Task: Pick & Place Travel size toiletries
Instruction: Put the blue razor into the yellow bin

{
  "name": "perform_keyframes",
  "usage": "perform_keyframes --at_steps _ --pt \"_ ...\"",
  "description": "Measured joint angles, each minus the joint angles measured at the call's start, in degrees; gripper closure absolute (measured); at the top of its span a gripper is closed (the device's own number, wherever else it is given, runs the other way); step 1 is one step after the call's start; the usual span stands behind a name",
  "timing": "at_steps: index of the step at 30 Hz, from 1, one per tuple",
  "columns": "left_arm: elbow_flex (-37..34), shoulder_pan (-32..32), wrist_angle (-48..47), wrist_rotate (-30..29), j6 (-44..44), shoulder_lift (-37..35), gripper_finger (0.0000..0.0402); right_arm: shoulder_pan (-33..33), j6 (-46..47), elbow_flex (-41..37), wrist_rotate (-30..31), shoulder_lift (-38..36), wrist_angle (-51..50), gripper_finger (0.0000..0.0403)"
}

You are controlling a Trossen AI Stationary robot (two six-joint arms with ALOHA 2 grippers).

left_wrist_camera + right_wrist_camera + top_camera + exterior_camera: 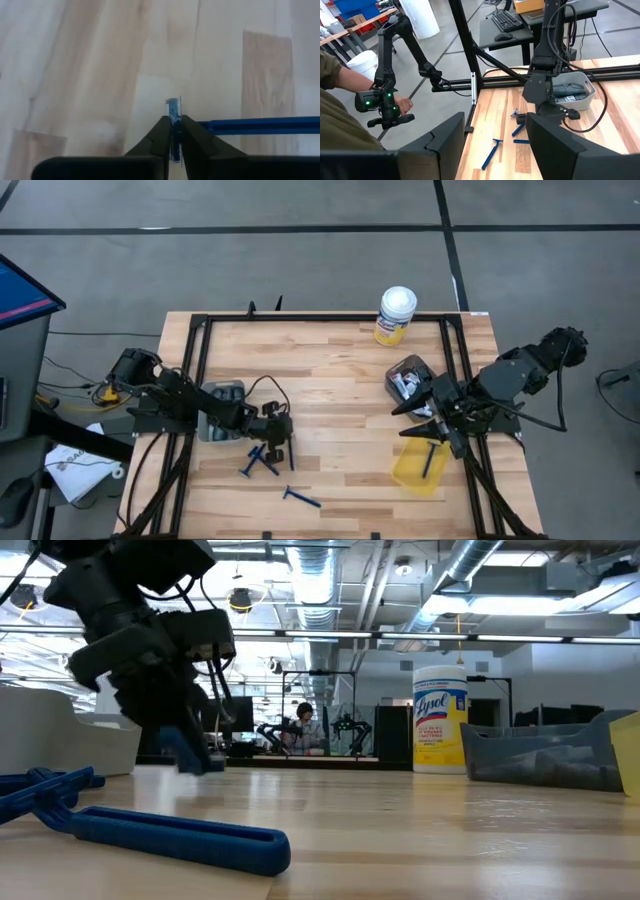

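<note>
Blue T-shaped razors (pixel 262 463) lie crossed on the wooden table near its front left, one more (pixel 300 498) closer to the front edge. My left gripper (pixel 278 444) stands just above them, shut on a blue razor piece (pixel 173 111); in the low view the gripper (pixel 190 755) hangs close to the tabletop. My right gripper (pixel 495 145) waits open, raised over the yellow tray (pixel 408 472), in which a blue razor (pixel 430 458) lies. A dark bin (pixel 408 370) holds silver-white tubes. My left gripper pinches a thin blue razor part (pixel 173 107) between its two fingertips, which slant down from the table's left side. A blue handle (pixel 260 125) runs off sideways beside the fingers; I cannot tell whether it belongs to the held piece or whether that piece is off the table.
A grey bin (pixel 222 395) sits under my left arm. The yellow canister with a white lid (pixel 396 315) stands at the far edge. A black frame (pixel 300 318) borders the table. A person's hand (pixel 402 105) holds a control arm beyond the table's left side.
</note>
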Motion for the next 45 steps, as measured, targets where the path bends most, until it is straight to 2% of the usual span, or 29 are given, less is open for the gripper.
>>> perform_keyframes --at_steps 6,10,17,22,29,33,36,40,45 --pt "0.05 1.78 0.49 -0.36 -0.17 -3.57 0.0380 0.00 0.01 0.00 0.02 0.00 -0.20 0.0198" --pt "0.07 2.76 1.06 -3.38 -0.22 -7.13 0.0381 0.00 0.65 0.00 1.26 0.00 -0.58 0.0198" --pt "0.13 4.24 3.09 -9.60 -0.20 -13.88 0.0382 0.00 7.69 0.02 10.30 0.00 -7.10 0.0198" --pt "0.15 5.55 10.24 -11.95 0.25 -17.79 0.0382 -0.56 17.04 -0.91 17.68 0.66 -11.05 0.0198" --pt "0.24 6.78 22.43 -12.44 3.65 -21.39 0.0382 -5.51 33.18 -5.49 17.52 4.44 -10.58 0.0198" --pt "0.24 6.76 30.26 -12.24 6.28 -21.45 0.0383 -9.27 36.17 -7.41 13.16 8.26 -7.34 0.0198" --pt "0.26 6.76 34.07 -11.38 6.04 -21.47 0.0383 -10.87 28.49 -7.70 11.14 11.51 -2.03 0.0198" --pt "0.24 6.76 34.54 -11.02 1.09 -21.45 0.0383 -9.99 5.64 -6.79 10.52 15.47 5.37 0.0198" --pt "0.24 6.71 34.56 -8.41 -5.56 -21.43 0.0383 -8.06 -18.53 -5.03 16.13 20.67 11.45 0.0206"
